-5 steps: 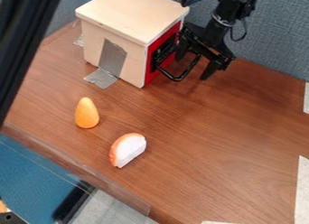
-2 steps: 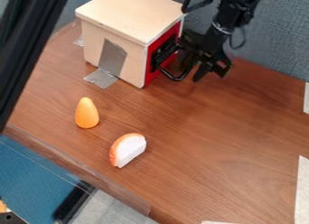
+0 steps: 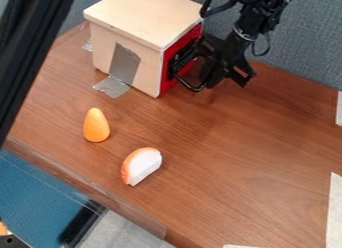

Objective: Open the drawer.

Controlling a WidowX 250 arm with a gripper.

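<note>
Can make out no readable text, label, brand, number or sign.

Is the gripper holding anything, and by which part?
Cannot tell: the black metal gripper overlaps the outer end of the curved black handle on the red drawer front, but whether it grips there is unclear.
</note>
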